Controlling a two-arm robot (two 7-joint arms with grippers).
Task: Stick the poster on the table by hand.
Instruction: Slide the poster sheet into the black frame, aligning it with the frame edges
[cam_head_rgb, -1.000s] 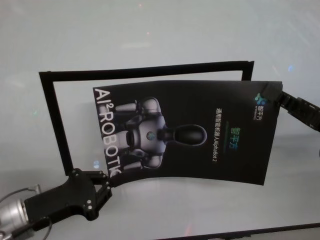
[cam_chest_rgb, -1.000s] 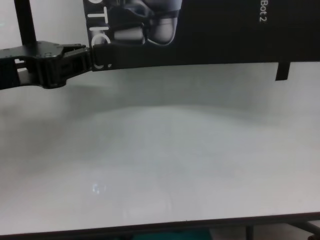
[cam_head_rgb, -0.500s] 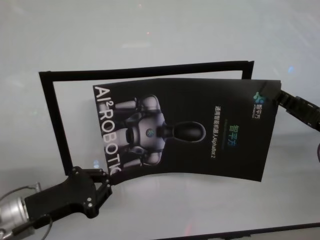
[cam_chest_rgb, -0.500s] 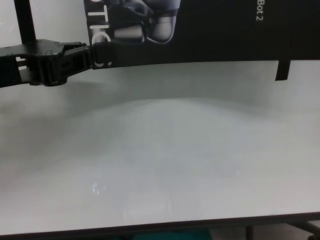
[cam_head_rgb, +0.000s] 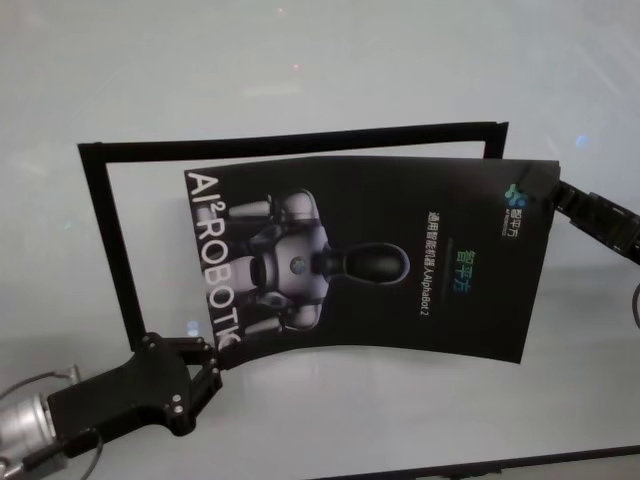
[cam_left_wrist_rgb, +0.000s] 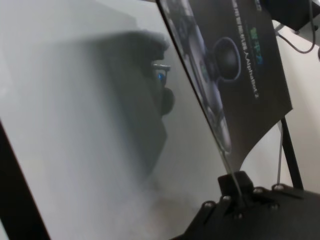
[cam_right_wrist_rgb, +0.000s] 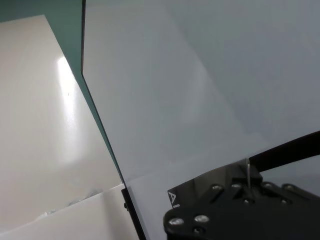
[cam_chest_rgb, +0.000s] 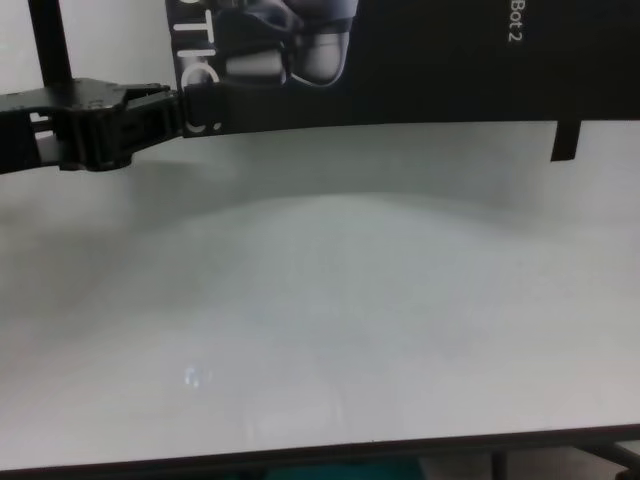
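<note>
Now, change: poster (cam_head_rgb: 385, 265) and left hand almost where they were a moment back.
Meaning: most likely being carried into the tape frame (cam_head_rgb: 100, 235), not yet stuck down.
Poster place: up in the air over the desk (cam_head_rgb: 320, 60), bowed in the middle, dark shadow under it in the left wrist view; robot picture and big letters at the 9 o'clock end, small logo at the 3 o'clock end.
Left hand: at 7 o'clock in the head view, fingers pinched tight on the poster's near corner by the big letters; same pinch seen from the chest (cam_chest_rgb: 172, 112) and edge-on at the wrist (cam_left_wrist_rgb: 235, 187).
Right hand: at 3 o'clock (cam_head_rgb: 552, 196), closed on the far corner by the logo; thin sheet edge seen between its fingers at the wrist (cam_right_wrist_rgb: 246, 186).
Frame: black tape on three sides, long strip at 12 o'clock, one side at 9 o'clock, other side at 3 o'clock mostly hidden under the poster.
Edges: poster's 3 o'clock end sticks out past the side strip there; 9 o'clock end well inside the frame; so not lined up yet, by the look of it.
Desk edge: thin dark front edge (cam_chest_rgb: 330, 452) at 6 o'clock, well apart from the poster.
Open room: bare white desk toward 6 o'clock and 12 o'clock; room inside the frame at 9 o'clock for a slide that way.
Watch out: bowed sheet may touch down in the middle first and trap a bump.
</note>
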